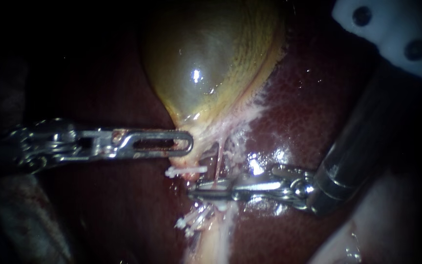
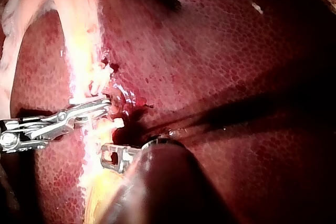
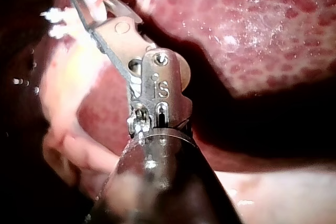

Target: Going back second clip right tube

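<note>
This is a surgery lab. A dark red liver [image 1: 318,112] and a yellow-green gallbladder [image 1: 206,58] lie wet and shiny under a bright light, with dark all around. Two thin metal tools, the left instrument [image 1: 187,144] and the right instrument [image 1: 196,189], reach in over them. Small white clips [image 1: 187,171] sit just below the gallbladder.
</note>
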